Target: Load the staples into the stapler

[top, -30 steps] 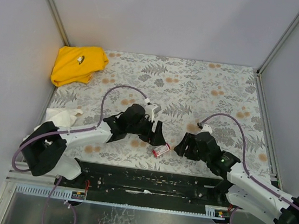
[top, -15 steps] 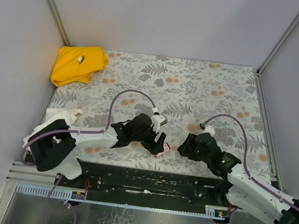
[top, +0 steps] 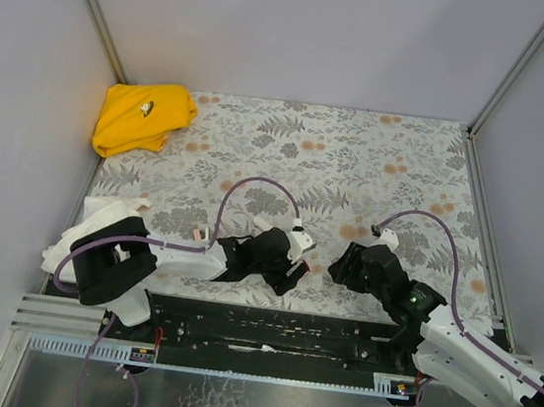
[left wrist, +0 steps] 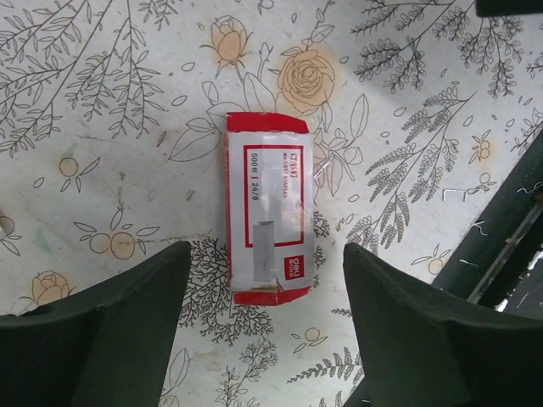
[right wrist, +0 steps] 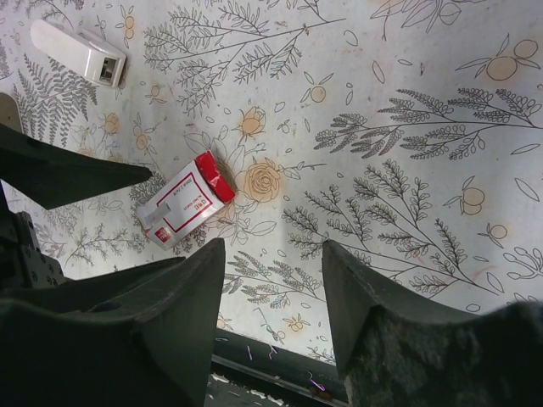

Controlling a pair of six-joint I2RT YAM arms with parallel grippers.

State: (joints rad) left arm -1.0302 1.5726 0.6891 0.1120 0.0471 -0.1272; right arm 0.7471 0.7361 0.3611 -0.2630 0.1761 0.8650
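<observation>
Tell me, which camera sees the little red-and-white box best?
The left wrist view: the red-and-white box lies flat right below it, big, label showing. The right wrist view shows it smaller and slanted. In the top view the left gripper covers it.

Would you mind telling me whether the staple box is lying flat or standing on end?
Lying flat: the staple box rests on the table with its red-and-white label facing up, in both wrist views.

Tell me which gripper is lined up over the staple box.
The left gripper: the box lies flat, centred under the gap between its open fingers, untouched. The right gripper, also open, frames only tablecloth, with the box off to the side.
</observation>
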